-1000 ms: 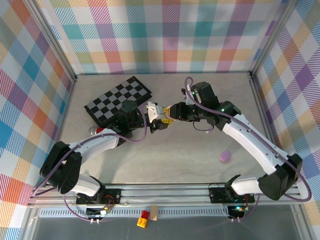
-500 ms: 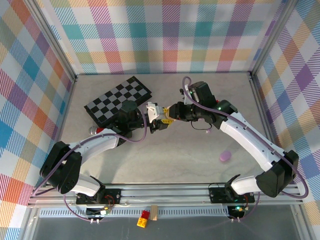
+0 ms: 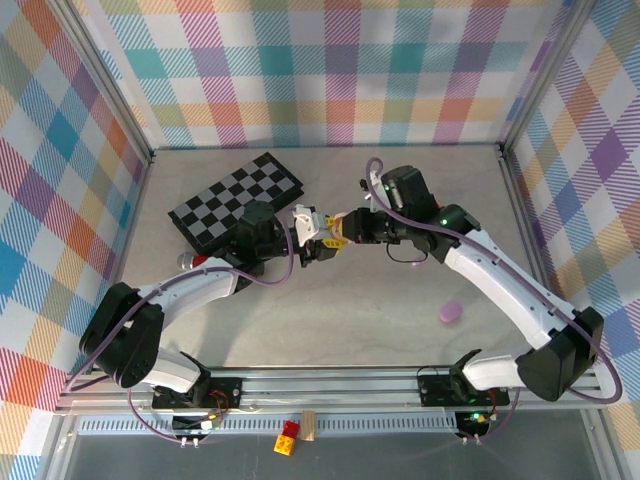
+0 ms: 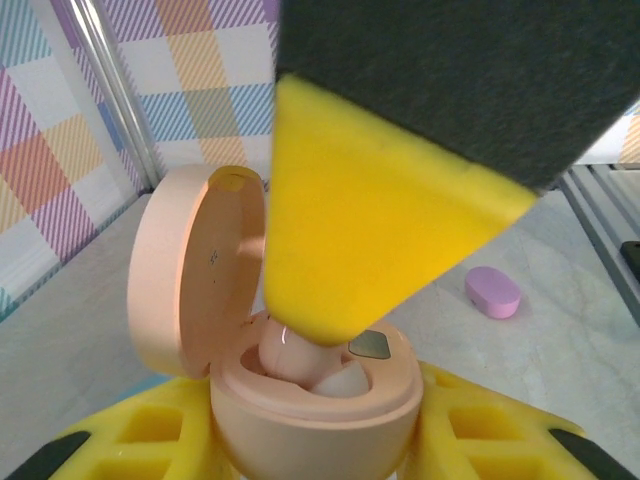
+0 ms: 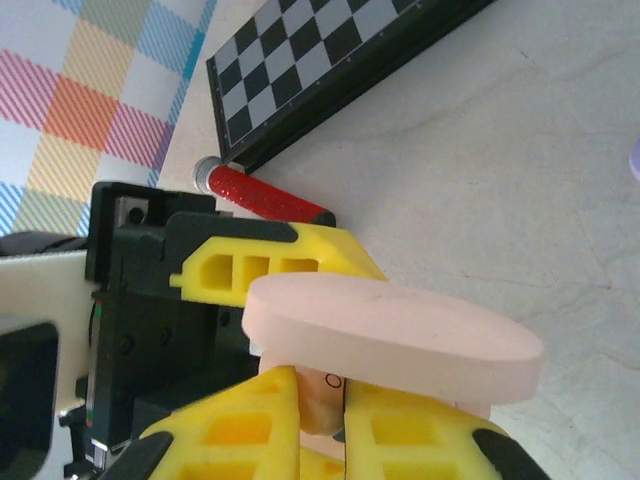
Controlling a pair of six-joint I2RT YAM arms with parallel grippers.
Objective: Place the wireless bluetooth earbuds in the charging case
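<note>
The table (image 3: 330,310) lay under both arms, which met above its middle at the pink charging case (image 4: 315,395), the mark for everything else. The left arm (image 3: 190,290) reached up to the case from its left and had not changed pose over the last second. The right arm (image 3: 500,280) came in from the case's right, its wrist shifted only slightly. The checkerboard (image 3: 235,200) sat left of the case and farther back, unmoved.

The left fingers (image 4: 130,440) were clenched on the case's lower body, one at each side, holding it upright with its lid (image 4: 195,270) swung open. The right fingers (image 5: 240,430) stood directly over the open case, drawn almost together, with a narrow slit left between them and a pink earbud (image 5: 318,400) visible through it. In the left wrist view that earbud (image 4: 290,350) sat down in the case's well, under the tip of a yellow right finger.

A purple case (image 3: 450,312) lay closed on the table well apart from the pink one, to its right and nearer the arm bases, where it had been a second before. A red cylinder (image 5: 270,200) lay beside the checkerboard's near edge, left of the case.
</note>
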